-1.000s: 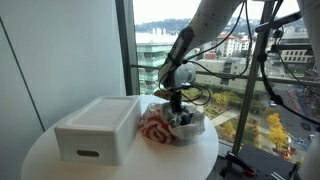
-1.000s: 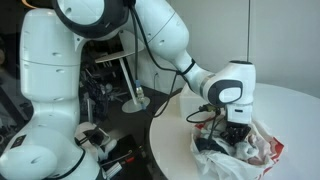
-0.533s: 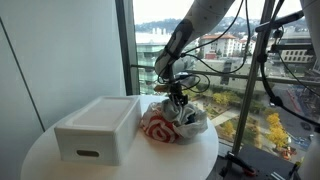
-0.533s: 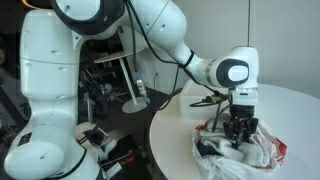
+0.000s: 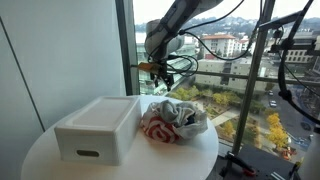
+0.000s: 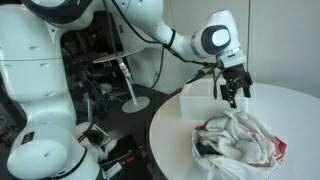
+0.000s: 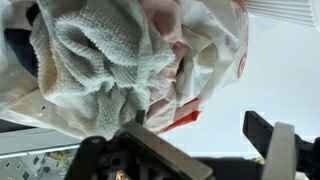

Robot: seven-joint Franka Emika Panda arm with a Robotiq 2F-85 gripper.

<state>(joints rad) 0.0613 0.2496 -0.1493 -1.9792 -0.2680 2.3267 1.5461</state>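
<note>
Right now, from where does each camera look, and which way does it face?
An exterior view: stands beside the round table and faces the window; it shows the arm and the open gripper above the cloth pile.
An exterior view: stands close behind the arm and looks over the table at the gripper and the pile.
Wrist view: sits on the wrist and looks down at the pile; the fingers show at the bottom edge.
Shared: all three show the pile.

1 white box (image 5: 98, 128), 1 crumpled heap of cloths and plastic (image 5: 173, 122), 1 round surface (image 5: 205, 160), and 1 gripper (image 6: 236, 96) with 2 jaws.
</note>
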